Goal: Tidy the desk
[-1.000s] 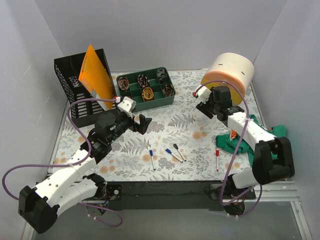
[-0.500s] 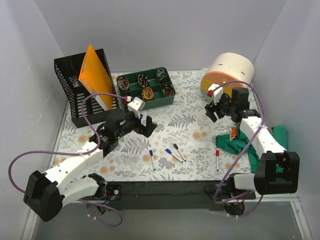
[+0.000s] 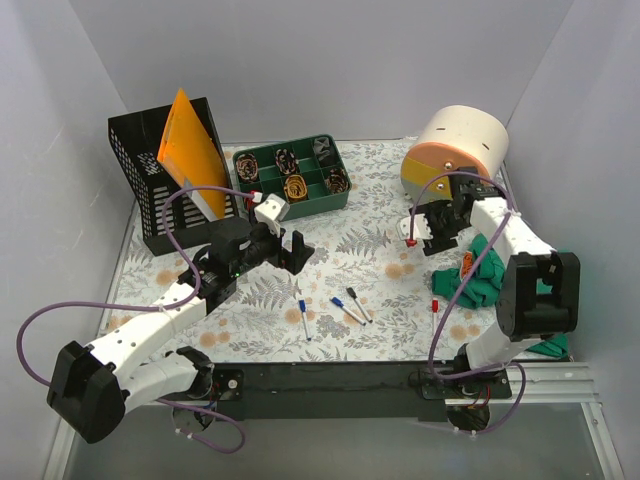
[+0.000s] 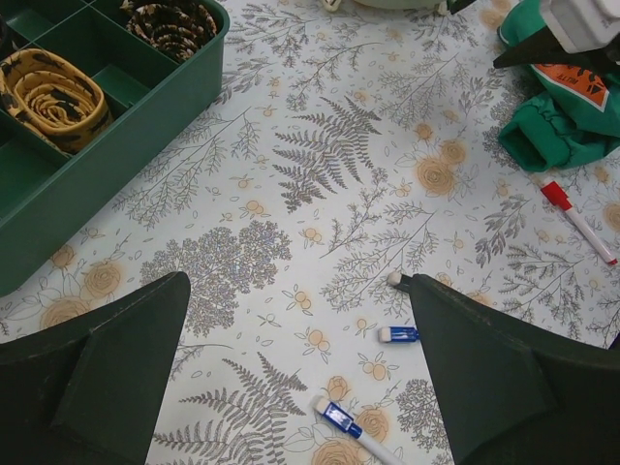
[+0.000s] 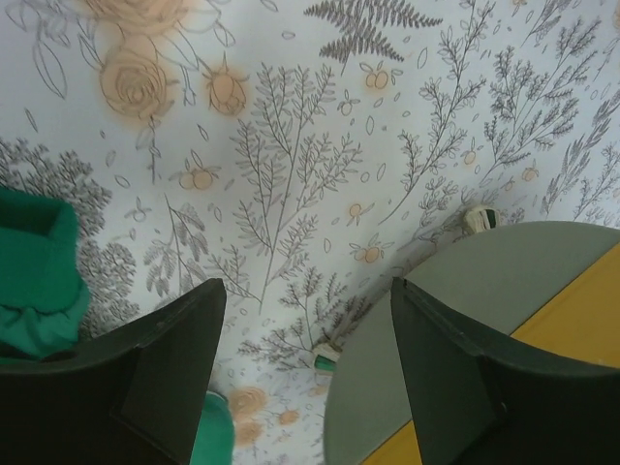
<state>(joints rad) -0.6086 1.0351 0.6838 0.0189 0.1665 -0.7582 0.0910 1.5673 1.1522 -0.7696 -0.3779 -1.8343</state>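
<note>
The desk (image 3: 370, 215) fills the middle of the stall, its flowered cover showing. The left gripper (image 3: 292, 250) hangs over it with its jaws spread and nothing between them. A green tray (image 3: 300, 210) sits at its 12 o'clock and a blue-capped pen (image 3: 303, 320) at its 6. The right gripper (image 3: 432, 232) gapes empty too, a green cloth (image 3: 485, 275) at its 4 o'clock.
</note>
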